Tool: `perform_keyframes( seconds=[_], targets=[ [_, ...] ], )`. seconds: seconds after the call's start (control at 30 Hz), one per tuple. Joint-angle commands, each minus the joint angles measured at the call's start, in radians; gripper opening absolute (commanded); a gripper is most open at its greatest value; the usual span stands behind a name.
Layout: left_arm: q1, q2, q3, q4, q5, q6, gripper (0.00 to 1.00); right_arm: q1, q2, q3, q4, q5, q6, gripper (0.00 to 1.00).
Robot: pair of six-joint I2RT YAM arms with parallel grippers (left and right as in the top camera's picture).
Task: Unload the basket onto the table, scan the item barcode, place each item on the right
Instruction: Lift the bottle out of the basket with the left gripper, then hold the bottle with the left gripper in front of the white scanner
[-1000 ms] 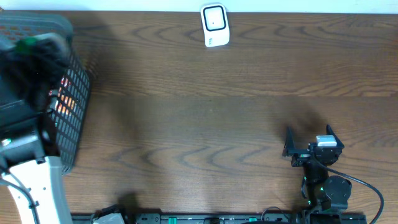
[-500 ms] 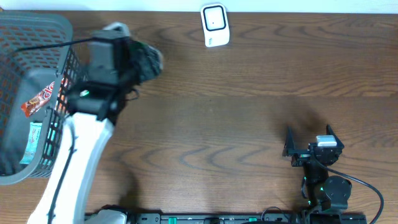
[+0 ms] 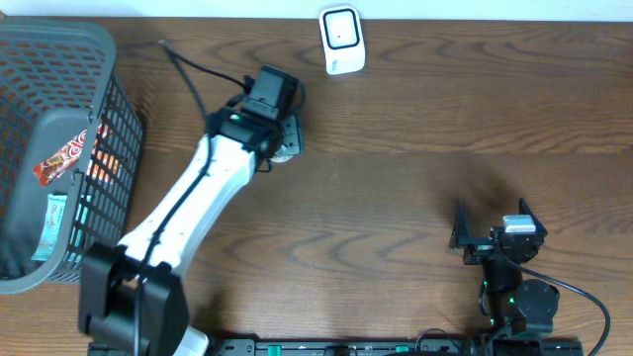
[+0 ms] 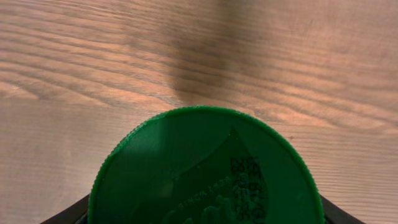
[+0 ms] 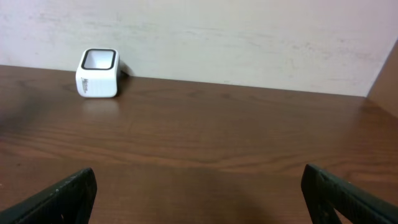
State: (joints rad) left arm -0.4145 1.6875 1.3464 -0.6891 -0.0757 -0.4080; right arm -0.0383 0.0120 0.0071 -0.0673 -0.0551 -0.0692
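Wide wooden bench (image 3: 415, 168), and the grey basket (image 3: 117, 158) sits far left of the white scanner (image 3: 342, 40). Left hand (image 3: 277, 127) hangs just left of the scanner and nearer the robot — pinching a green-lidded item (image 4: 205, 174), its lid filling the wrist view. Right hand (image 3: 492, 225), well right of the scanner by the near edge — fingers spread wide. The scanner itself stands at the bench's far edge.

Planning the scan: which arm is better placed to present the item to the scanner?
Left. The left gripper holds the green-lidded container close to the white scanner; the right gripper sits open and empty, far from both.
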Motion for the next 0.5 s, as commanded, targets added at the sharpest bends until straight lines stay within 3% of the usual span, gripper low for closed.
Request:
perform_keyframes(
  seconds=[0.0,0.13,0.33,0.47],
  targets=[
    [-0.028,0.037,-0.004,0.026,-0.058,0.082,0.67,0.007,-0.005,-0.002,-0.004,0.001,0.012,0.99],
    [-0.037,0.094,-0.004,0.071,-0.076,0.050,0.67,0.007,-0.005,-0.002,-0.004,0.002,0.012,0.99],
    [-0.034,0.166,-0.004,0.081,-0.132,-0.283,0.67,0.007,-0.005,-0.002,-0.004,0.002,0.012,0.99],
    [-0.036,0.203,-0.004,0.080,-0.147,-0.437,0.67,0.007,-0.005,-0.002,-0.004,0.001,0.012,0.99]
  ],
)
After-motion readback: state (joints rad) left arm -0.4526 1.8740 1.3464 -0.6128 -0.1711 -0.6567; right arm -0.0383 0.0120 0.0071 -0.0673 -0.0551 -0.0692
